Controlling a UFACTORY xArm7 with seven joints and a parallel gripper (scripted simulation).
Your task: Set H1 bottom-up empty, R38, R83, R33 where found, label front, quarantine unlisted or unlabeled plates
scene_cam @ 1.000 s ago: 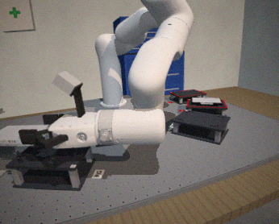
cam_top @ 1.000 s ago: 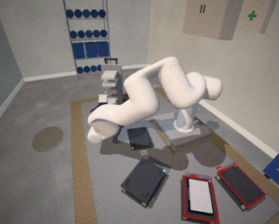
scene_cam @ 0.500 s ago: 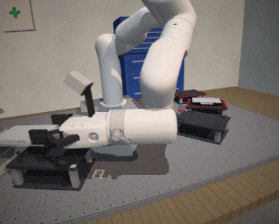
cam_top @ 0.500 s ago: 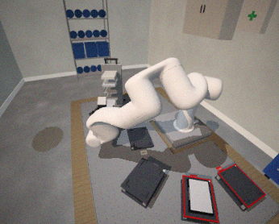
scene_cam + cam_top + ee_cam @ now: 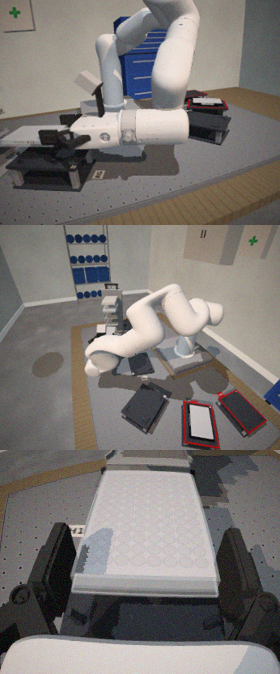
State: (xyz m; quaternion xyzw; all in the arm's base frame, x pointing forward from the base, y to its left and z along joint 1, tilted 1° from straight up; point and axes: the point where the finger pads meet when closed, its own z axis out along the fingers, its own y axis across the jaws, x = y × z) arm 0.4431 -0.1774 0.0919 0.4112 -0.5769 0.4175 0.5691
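Observation:
My gripper [image 5: 146, 542] is shut on a white well plate [image 5: 146, 531], one finger on each long side near its close end. In the exterior view the gripper [image 5: 61, 139] holds this plate [image 5: 28, 137] level, just over a dark nest [image 5: 44, 166] with the deck label RG [image 5: 97, 175] beside it. I cannot tell whether the plate touches the nest. A small mark shows on the plate's long side; I cannot read it. The plate hotel H1 [image 5: 112, 307] stands past the arm, partly hidden by it. The hotel also shows at the top of the wrist view [image 5: 150, 456].
Two red-framed quarantine nests stand at the front right: one [image 5: 200, 423] holds a white plate, the other [image 5: 242, 412] is empty. An empty dark nest [image 5: 146, 407] lies left of them. The arm's base [image 5: 184, 350] stands to the right. A blue cabinet [image 5: 139, 69] stands behind.

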